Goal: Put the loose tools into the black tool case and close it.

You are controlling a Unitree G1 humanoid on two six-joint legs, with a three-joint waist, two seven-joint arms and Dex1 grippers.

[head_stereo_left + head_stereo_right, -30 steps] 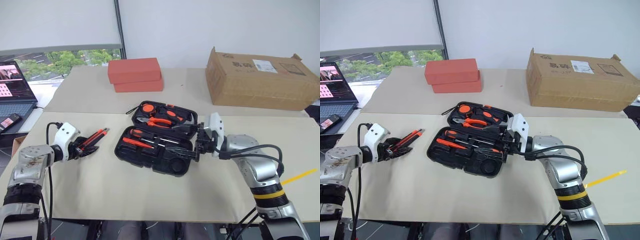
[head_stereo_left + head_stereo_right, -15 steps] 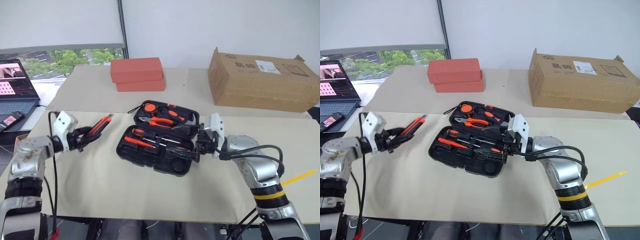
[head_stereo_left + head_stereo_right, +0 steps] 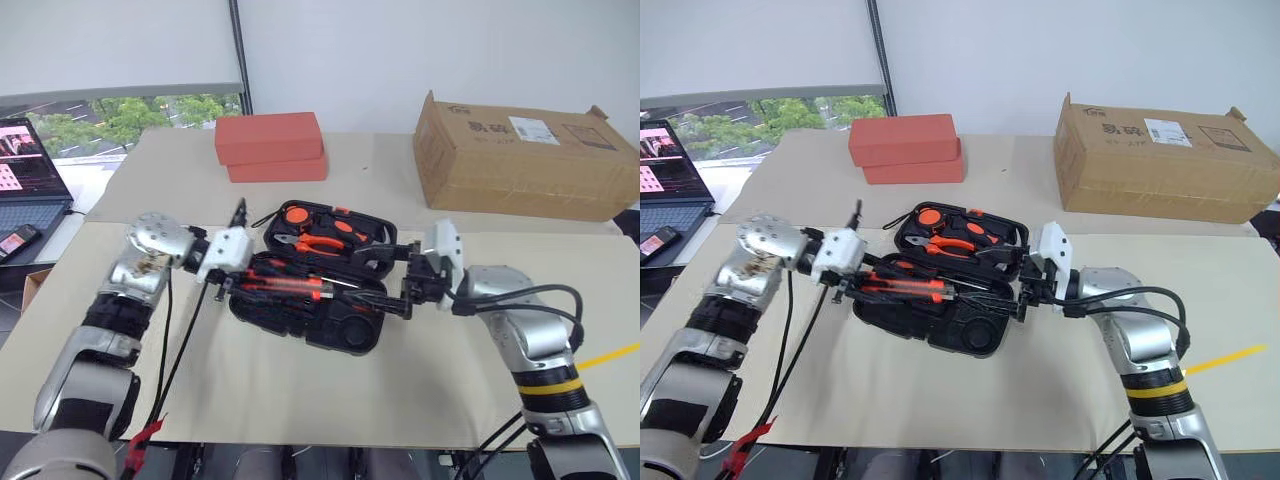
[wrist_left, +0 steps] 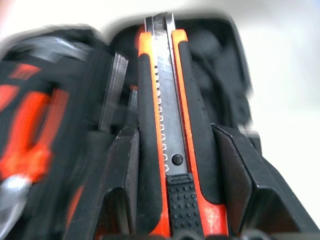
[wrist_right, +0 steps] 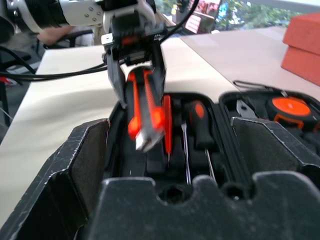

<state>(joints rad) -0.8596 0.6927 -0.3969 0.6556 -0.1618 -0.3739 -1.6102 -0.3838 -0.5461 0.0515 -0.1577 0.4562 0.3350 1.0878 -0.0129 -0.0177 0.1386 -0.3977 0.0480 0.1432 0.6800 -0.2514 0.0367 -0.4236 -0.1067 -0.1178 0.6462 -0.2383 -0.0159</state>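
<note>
The black tool case (image 3: 345, 338) lies open on the table. Its near half holds slim screwdrivers (image 5: 197, 120), and its far half holds orange-handled pliers (image 3: 318, 243). My left gripper (image 3: 238, 277) is shut on the orange-black utility knife (image 3: 285, 288). It holds the knife lengthwise just above the near half's slots. In the left wrist view the knife (image 4: 162, 150) runs straight out between the two fingers. My right gripper (image 3: 405, 290) is open at the case's right end, pointing along it toward the left gripper (image 5: 137, 75). I cannot tell whether it touches the case.
Two stacked red boxes (image 3: 270, 147) sit at the back of the table. A brown cardboard box (image 3: 520, 155) is at the back right. A laptop (image 3: 28, 170) and a phone (image 3: 15, 241) lie off to the left. A yellow strip (image 3: 612, 354) lies on the table's right side.
My left arm swung right and rose a little, carrying the knife from the table's left side to over the case. Its wrist rolled on the way. The right arm stayed put.
</note>
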